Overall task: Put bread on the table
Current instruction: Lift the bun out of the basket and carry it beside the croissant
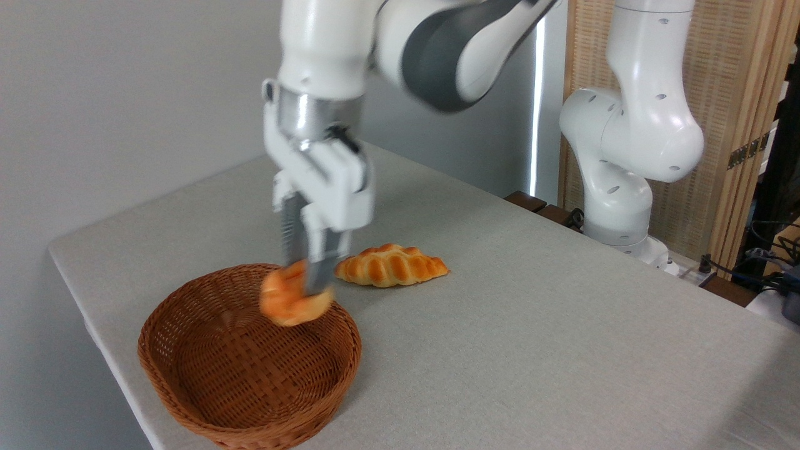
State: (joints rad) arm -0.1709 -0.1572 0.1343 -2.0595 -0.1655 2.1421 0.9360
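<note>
One hand (306, 281) vertical, clamping bread (292, 303)

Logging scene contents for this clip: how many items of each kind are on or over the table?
Round bun, held in the gripper: 1
Braided loaf: 1
Wicker basket: 1
Total: 3

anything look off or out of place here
Nothing spilled or damaged. The claw holds the small round bun tilted in mid-air above the basket, blurred by motion. The braided loaf lies flat on the table beside the basket.
</note>
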